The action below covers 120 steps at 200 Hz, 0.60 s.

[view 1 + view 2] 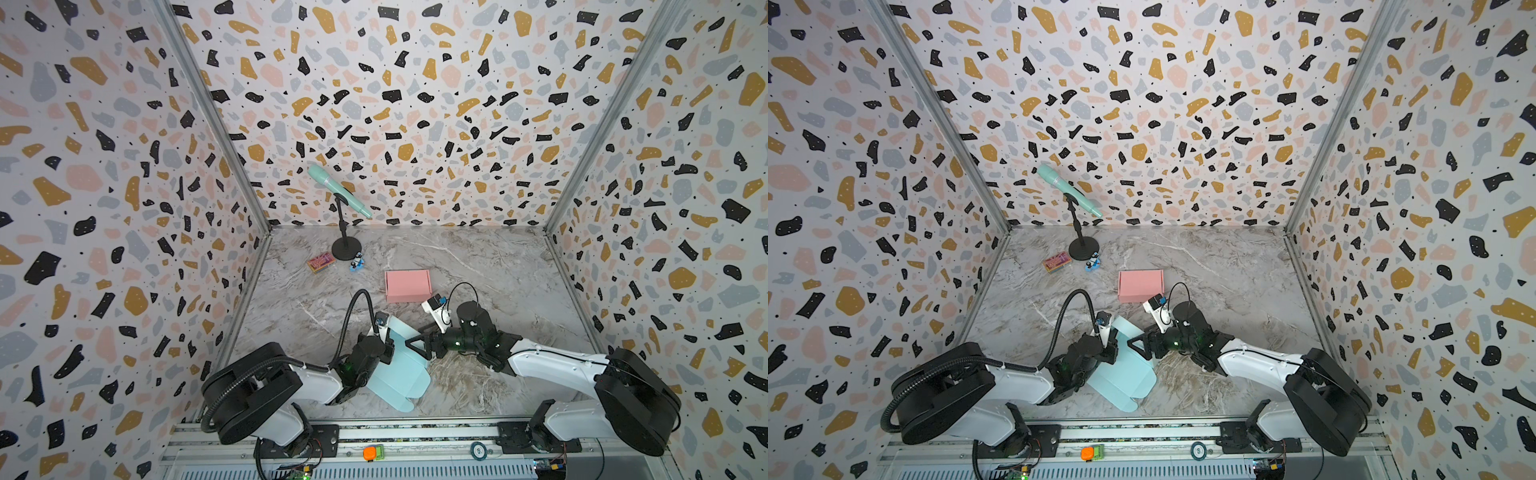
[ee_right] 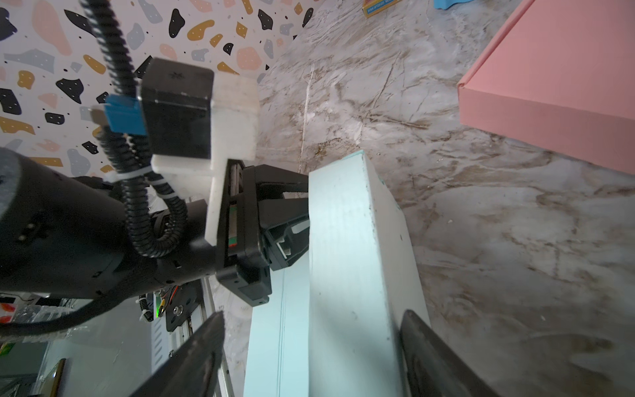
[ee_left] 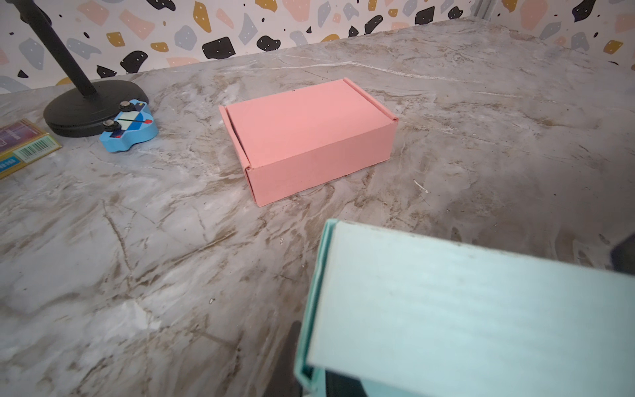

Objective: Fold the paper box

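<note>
The light blue paper box (image 1: 401,374) lies partly unfolded at the front middle of the table, in both top views (image 1: 1125,376). One of its walls (image 2: 350,247) stands raised. My left gripper (image 1: 387,337) is shut on that raised wall's doubled edge (image 3: 314,309), seen from the right wrist view as black jaws (image 2: 285,220) pressed into the panel. My right gripper (image 2: 312,343) is open, its two dark fingers (image 2: 202,347) standing either side of the same wall without closing on it. In a top view it (image 1: 1139,345) meets the box from the right.
A folded pink box (image 1: 407,286) sits just behind the grippers. Further back left stand a microphone stand (image 1: 344,249), a small blue toy (image 1: 356,264) and a card packet (image 1: 321,262). Patterned walls close in three sides; a metal rail (image 1: 415,432) runs along the front.
</note>
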Motion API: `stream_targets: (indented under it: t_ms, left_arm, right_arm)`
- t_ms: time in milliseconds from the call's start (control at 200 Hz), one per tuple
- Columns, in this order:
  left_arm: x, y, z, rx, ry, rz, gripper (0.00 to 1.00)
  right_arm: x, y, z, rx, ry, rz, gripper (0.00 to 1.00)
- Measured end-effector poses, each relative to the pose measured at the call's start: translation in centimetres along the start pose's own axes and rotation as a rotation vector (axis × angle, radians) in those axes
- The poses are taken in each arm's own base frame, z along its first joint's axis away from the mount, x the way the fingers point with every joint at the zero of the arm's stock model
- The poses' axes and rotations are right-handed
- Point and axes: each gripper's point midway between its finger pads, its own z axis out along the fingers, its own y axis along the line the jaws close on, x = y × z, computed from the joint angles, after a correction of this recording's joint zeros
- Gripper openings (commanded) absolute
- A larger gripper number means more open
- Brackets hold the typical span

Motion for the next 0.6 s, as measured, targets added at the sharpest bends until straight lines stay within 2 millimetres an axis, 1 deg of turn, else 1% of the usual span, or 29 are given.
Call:
stream_targets:
  t_ms: [120,260,420,601]
  left_arm:
    - [-0.2,-0.1,0.0,0.003,-0.010,-0.006,0.20]
    - [-0.1,0.0,-0.1,0.004,-0.008,-0.003,0.23]
    - [0.5,0.1,-0.2,0.007,0.004,0.001,0.25]
    - [0.9,0.0,-0.5,0.013,0.011,0.006,0.26]
  right_arm:
    - [0.2,-0.5,-0.1,0.045,0.022,-0.012,0.81]
    - [0.4,-1.1,-0.1,0.088,0.043,-0.031,0.81]
    - [0.0,-1.4,0.0,0.135,0.055,-0.060,0.80]
    - [-0.4,-1.9,0.7,0.186,0.082,-0.099,0.79]
